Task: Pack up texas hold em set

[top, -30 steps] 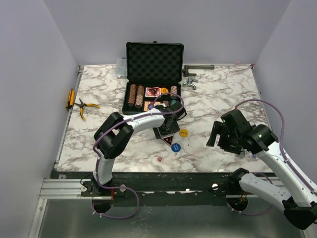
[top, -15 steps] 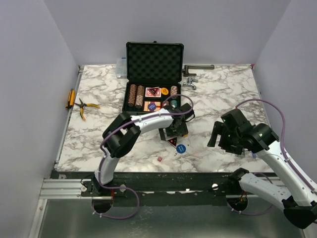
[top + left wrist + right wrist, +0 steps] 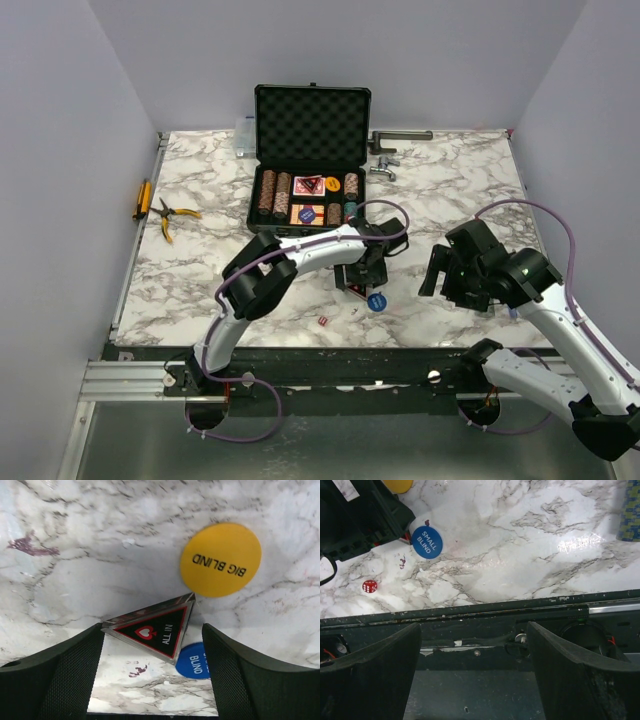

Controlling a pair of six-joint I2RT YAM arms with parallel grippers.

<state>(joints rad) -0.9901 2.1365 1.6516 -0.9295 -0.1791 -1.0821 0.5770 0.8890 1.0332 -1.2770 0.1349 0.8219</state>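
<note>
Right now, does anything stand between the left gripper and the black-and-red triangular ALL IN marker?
Nothing visible does. The black-and-red triangular ALL IN marker lies bare between the fingers of the open left gripper; the yellow BIG BLIND disc lies beyond it.

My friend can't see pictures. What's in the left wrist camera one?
A black and red triangle marked ALL IN lies on the marble table between the open black fingers of the left gripper. A yellow disc reading BIG BLIND lies near one corner, and a blue disc peeks out from behind the triangle.
</note>
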